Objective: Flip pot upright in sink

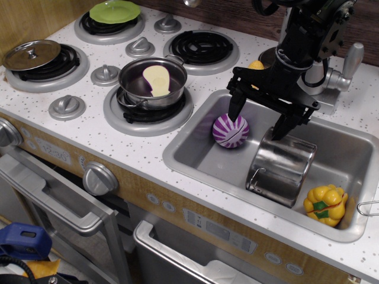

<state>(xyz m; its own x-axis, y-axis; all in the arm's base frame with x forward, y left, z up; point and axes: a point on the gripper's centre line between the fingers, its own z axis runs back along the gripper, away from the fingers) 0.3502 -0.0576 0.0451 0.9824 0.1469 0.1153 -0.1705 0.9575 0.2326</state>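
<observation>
The pot (283, 170) lies on its side on the floor of the sink (195, 155), at lower right of the frame, its shiny wall uppermost and a small loop handle showing at its lower left edge. Which end is the open mouth I cannot make out from here. Just right of it, low in the basin's corner, sits a yellow toy pepper (325, 205) with a green patch, close to the pot but apart from it. To the pot's upper left rests a purple striped ball (231, 131), also on the sink floor.

Above them hangs the black gripper (262, 119), its jaws spread wide and holding nothing: the left finger points down just over the ball, the right finger reaches the pot's upper rim, though I cannot tell if it touches. Behind the arm, at upper right, stands a silver faucet (340, 77), with something yellow (256, 65) peeking out beside the arm.

Left of the sink, on the speckled counter, a steel pan (153, 80) holding a pale purple-edged piece sits on a burner. At the far left a flat metal lid (31, 54) covers another burner, and a green plate (115, 11) tops the one at the upper edge.
</observation>
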